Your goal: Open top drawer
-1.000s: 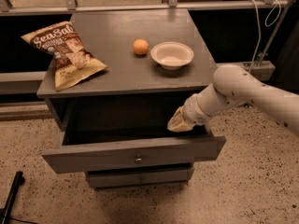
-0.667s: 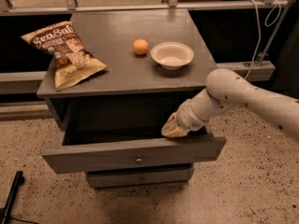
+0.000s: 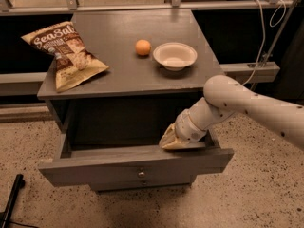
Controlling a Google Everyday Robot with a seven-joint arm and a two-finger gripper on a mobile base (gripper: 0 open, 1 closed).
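The top drawer (image 3: 95,167) stands pulled out from the grey cabinet (image 3: 128,77) across the lower centre of the frame, its long flat front facing me and its small round knob (image 3: 141,174) at the middle of the panel. My claw (image 3: 172,139) sits at the drawer's right end, just behind the front panel and touching its upper edge, its tan tip pointing toward the lower left. The claw is shut. The white arm (image 3: 251,109) runs back from it to the right edge of the frame, passing over the drawer's right corner. The inside of the drawer is dark, and I cannot make out what it holds. On the cabinet top, a bag of chips (image 3: 66,53) lies at the upper left, hanging over the left edge. An orange (image 3: 143,47) sits near the centre, just beside a white bowl (image 3: 175,56) to its right. A speckled floor (image 3: 247,194) fills the bottom of the frame.
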